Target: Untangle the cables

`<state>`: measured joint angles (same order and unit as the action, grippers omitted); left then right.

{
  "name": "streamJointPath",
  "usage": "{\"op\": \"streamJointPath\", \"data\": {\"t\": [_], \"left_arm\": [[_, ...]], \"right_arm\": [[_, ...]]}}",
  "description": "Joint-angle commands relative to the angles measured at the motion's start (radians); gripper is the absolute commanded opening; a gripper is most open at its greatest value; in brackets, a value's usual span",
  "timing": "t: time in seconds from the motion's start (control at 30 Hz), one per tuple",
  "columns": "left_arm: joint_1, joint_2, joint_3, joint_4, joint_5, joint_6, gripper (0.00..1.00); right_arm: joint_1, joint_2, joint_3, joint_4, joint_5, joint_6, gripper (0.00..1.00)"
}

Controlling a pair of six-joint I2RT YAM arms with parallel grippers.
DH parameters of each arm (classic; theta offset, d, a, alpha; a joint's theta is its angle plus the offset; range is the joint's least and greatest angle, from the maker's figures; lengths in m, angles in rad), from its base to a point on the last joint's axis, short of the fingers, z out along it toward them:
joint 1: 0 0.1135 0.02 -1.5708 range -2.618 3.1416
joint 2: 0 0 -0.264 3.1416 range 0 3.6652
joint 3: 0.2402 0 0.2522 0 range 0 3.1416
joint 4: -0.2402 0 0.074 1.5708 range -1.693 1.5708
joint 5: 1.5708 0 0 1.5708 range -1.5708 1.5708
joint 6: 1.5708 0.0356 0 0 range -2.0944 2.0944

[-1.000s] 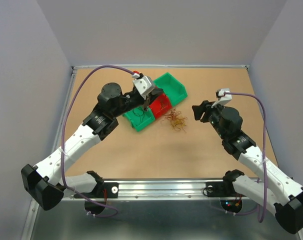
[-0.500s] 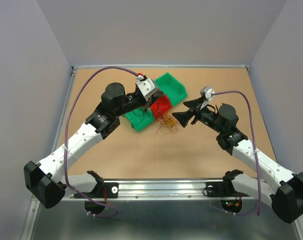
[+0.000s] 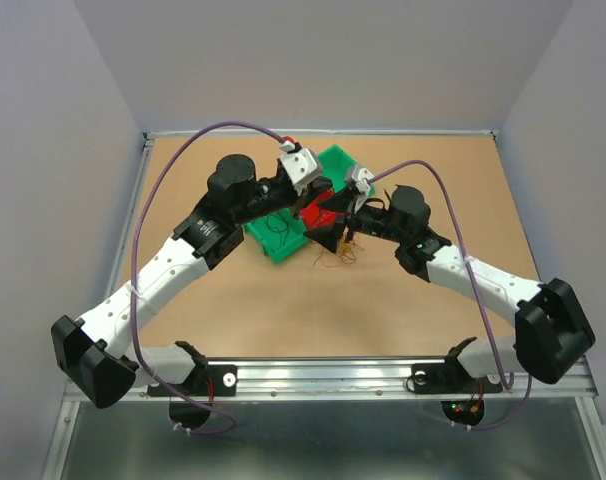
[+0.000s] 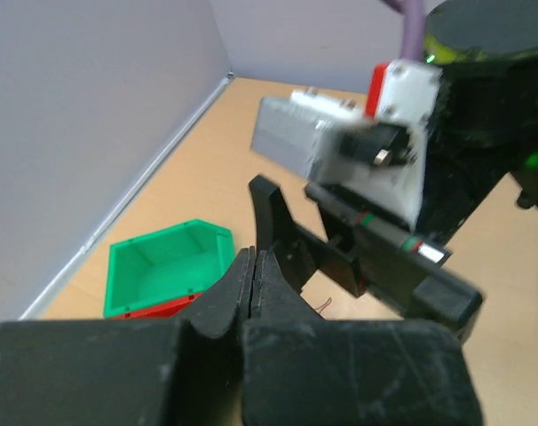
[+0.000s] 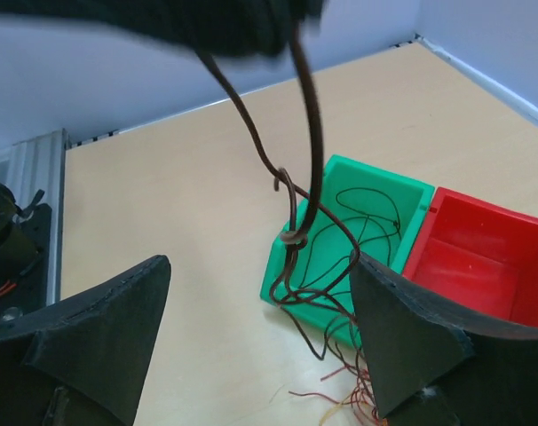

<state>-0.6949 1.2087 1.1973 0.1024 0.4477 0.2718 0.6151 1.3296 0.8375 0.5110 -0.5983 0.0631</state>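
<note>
My left gripper [image 3: 318,194] hangs over the bins with its jaws pressed shut [image 4: 254,259]. In the right wrist view, dark brown cables [image 5: 297,177] hang from it in long loops down to the near green bin [image 5: 367,222]. My right gripper [image 3: 331,223] is wide open right beside it, and its fingers [image 5: 100,328] stand on either side of the hanging dark cables without touching them. The red and orange-yellow cables [image 3: 339,250] lie as a loose tangle on the table just in front of the bins, and they show at the bottom of the right wrist view [image 5: 349,399].
Three joined bins stand left of centre: a near green one [image 3: 275,238] holding thin dark wires, a red one [image 3: 318,212] and a far green one [image 3: 349,170]. The right arm's wrist [image 4: 367,160] is close in front of my left gripper. Walls enclose the table.
My right arm has swung left from the right side to the bins, its open jaws now around the hanging cables. My left gripper has shifted slightly right. The tangle has been dragged toward the bins.
</note>
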Motion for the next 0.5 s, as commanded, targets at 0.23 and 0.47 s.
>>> {"op": "streamJointPath", "data": {"t": [0.23, 0.47], "left_arm": [[-0.017, 0.175, 0.681, -0.274, 0.004, -0.028, 0.0], [-0.017, 0.265, 1.021, -0.32, -0.309, -0.106, 0.0]], "right_arm": [[0.011, 0.154, 0.009, 0.112, 0.078, -0.106, 0.45], [0.011, 0.059, -0.072, 0.098, 0.117, -0.117, 0.35]]}}
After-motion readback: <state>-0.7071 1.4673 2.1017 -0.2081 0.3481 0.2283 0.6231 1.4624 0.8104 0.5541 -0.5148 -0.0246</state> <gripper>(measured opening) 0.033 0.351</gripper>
